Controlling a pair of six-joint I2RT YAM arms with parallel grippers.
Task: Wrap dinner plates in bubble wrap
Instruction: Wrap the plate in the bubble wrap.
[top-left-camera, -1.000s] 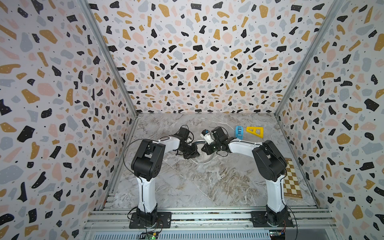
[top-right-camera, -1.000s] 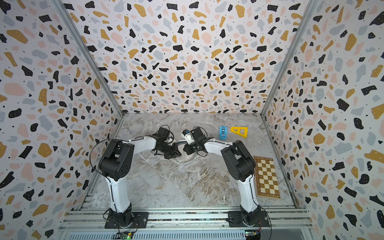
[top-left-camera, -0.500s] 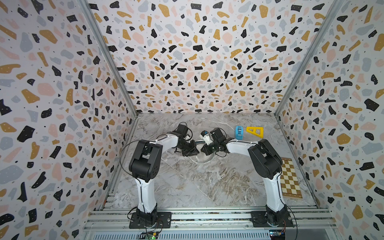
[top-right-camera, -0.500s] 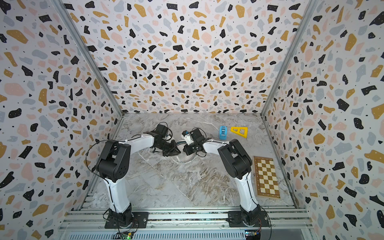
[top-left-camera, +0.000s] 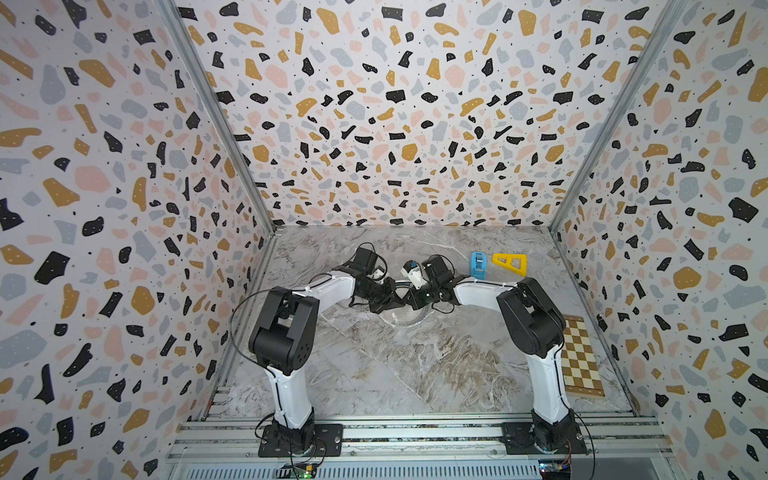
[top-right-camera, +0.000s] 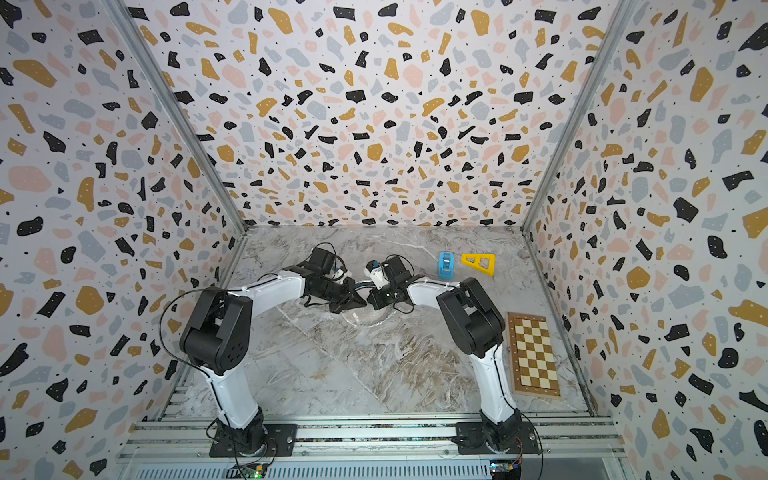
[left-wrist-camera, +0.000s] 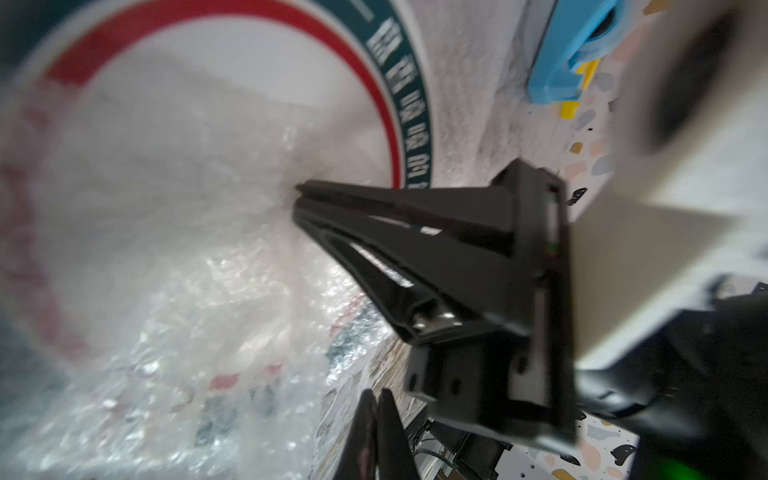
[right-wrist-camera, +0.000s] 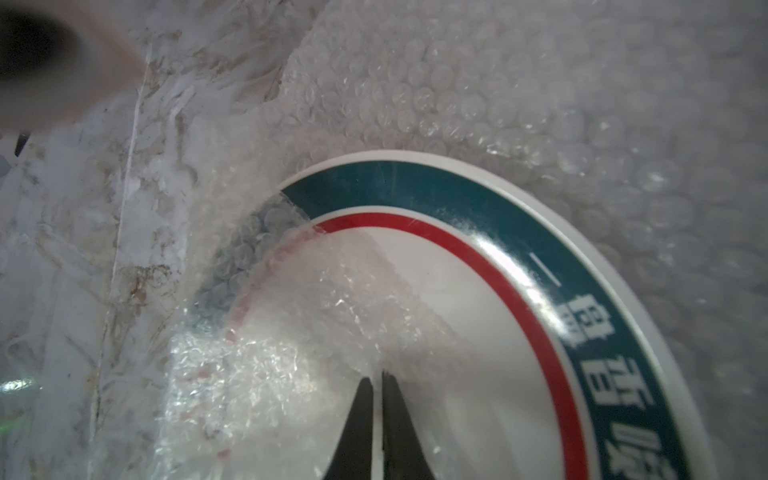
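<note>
Clear bubble wrap (right-wrist-camera: 478, 95) is folded partway over the dinner plate (right-wrist-camera: 478, 332), which lies under both grippers. Right gripper (right-wrist-camera: 376, 380) is shut, apparently pinching the flap. Left gripper (left-wrist-camera: 376, 395) is shut just beside it, with nothing seen held. If released unpinned, the flap may spring back. A wrist clash is risked by the crowding. Blue tape dispenser (top-left-camera: 478, 264) is left beyond the right gripper, unobstructed.

- I see the plate (right-wrist-camera: 478, 340), white with a teal band and a red ring, lying on the bubble wrap (right-wrist-camera: 498, 104).
- A flap of the wrap covers part of its face and rim.
- My right gripper (right-wrist-camera: 377, 378) has its fingers (right-wrist-camera: 359, 424) almost together, pinching that flap's edge.
- Marbled table (right-wrist-camera: 62, 270) shows beside the wrap.
</note>
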